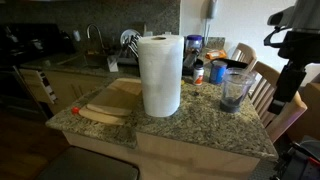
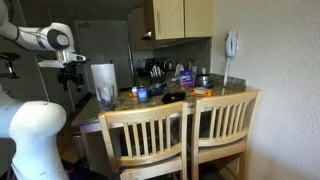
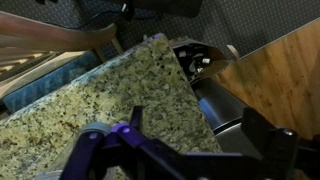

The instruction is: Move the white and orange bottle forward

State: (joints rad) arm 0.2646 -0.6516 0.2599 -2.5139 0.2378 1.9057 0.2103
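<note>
The white and orange bottle point(image 1: 198, 72) stands on the granite counter point(image 1: 200, 130), behind and beside the tall paper towel roll point(image 1: 160, 75). A blue can point(image 1: 218, 72) and a dark see-through tumbler point(image 1: 235, 90) are close to it. My gripper point(image 1: 287, 95) hangs open and empty off the counter's edge beyond the tumbler, apart from the bottle. It also shows in an exterior view point(image 2: 70, 78), beside the roll point(image 2: 103, 78). In the wrist view my open jaws point(image 3: 195, 130) hover over the counter edge point(image 3: 110, 100) and a dark cylinder point(image 3: 205, 85). The bottle is not visible there.
A wooden cutting board point(image 1: 108, 108) lies on the counter's near end. Wooden chairs point(image 2: 190, 130) stand along one side of the counter, also seen in an exterior view point(image 1: 268, 95). A sink and kitchen clutter point(image 1: 100, 55) fill the back. A wood floor point(image 3: 285, 70) lies below.
</note>
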